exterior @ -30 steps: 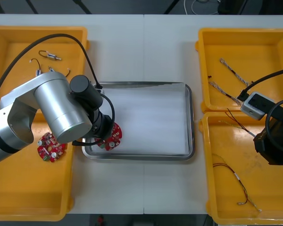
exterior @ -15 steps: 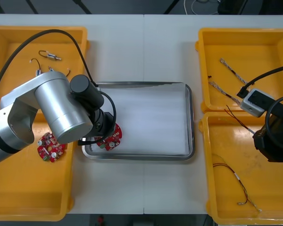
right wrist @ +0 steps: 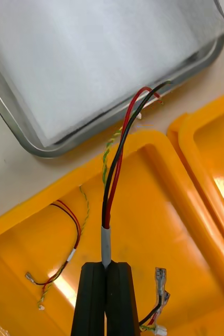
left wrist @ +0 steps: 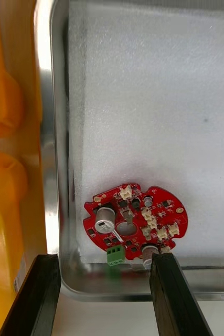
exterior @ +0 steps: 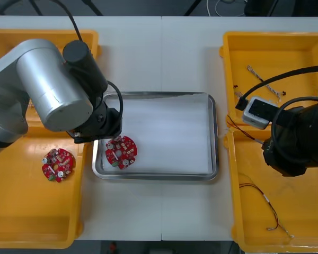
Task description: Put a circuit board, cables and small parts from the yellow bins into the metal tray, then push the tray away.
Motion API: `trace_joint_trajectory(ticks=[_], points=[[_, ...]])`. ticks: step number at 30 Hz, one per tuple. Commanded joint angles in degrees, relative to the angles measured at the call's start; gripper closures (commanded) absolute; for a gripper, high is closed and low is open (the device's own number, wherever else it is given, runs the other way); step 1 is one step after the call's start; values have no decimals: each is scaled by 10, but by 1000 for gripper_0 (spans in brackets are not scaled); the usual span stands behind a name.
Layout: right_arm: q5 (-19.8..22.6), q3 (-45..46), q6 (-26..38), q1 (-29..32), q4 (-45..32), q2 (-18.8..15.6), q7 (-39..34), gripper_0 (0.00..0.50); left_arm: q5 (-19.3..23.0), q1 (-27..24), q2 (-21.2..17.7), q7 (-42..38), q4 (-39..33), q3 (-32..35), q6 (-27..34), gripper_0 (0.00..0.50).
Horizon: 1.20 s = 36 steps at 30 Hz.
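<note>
Left gripper [left wrist: 105,262] gapes wide above the tray [exterior: 214,132], at its near-left corner; a circuit board [exterior: 121,152] lies inside there; right gripper [right wrist: 106,266], right of the tray, pinches a cable [right wrist: 114,178].

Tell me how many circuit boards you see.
2. One circuit board lies in the metal tray by the open left gripper; a second board sits in the near left yellow bin. The left arm may hide more.

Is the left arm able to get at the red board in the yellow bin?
Probably yes: the left arm has its jaws open and empty over the tray corner, and that board lies uncovered in the bin right beside.
</note>
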<state>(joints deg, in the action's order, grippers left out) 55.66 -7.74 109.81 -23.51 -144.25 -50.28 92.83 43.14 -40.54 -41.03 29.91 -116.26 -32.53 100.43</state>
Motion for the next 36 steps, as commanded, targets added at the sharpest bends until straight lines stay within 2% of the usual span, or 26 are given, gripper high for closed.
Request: trace_joint_trajectory(ticks=[1,6,11,16,19,24,29,36], points=[[-23,-85,2,-76,-16,-16,-17,500,46,-50,-24,-7,-20,47,29,0],[-36,-144,2,-133,2,11,-20,500,92,-62,-47,-4,-10,106,57,0],[-37,-195,2,-189,53,62,-12,500,123,-87,-68,-2,31,148,82,0],[-42,-239,2,-235,107,114,-1,500,118,-111,-80,-3,102,171,93,0],[-64,-257,2,-244,124,137,25,500,107,-122,-85,-2,148,179,86,0],[-93,-289,-1,-244,141,149,89,500,83,-133,-92,-5,218,180,54,0],[-139,-334,-57,-243,160,149,125,500,58,-133,-92,-8,279,194,22,0],[-176,-391,-144,-244,215,153,133,500,39,-133,-92,-11,355,199,-18,0]])
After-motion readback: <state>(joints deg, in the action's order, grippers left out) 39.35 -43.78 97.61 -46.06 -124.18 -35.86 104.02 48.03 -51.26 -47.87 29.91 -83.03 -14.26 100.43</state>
